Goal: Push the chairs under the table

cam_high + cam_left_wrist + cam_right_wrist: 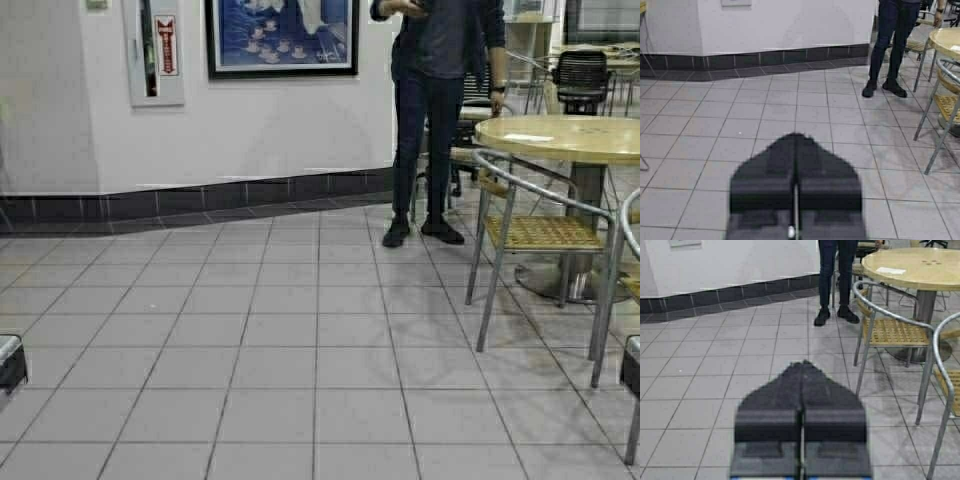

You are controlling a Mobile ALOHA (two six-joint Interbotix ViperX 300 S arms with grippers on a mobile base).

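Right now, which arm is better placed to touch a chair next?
Right, probably: the grey tube-framed woven-seat armchair stands nearest the right end effector; the left end effector faces floor tiles.

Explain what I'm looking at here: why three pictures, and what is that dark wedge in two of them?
This is a wheeled robot with two arms. One picture comes from a camera high on its frame; the others from a camera on each wrist. The dark wedge is each arm's tool: the left tool and the right tool, both shut, holding nothing. Ahead lies tiled floor, a person standing by the wall, a round table and a grey armchair. The mustard-seated chairs it should push are in view.
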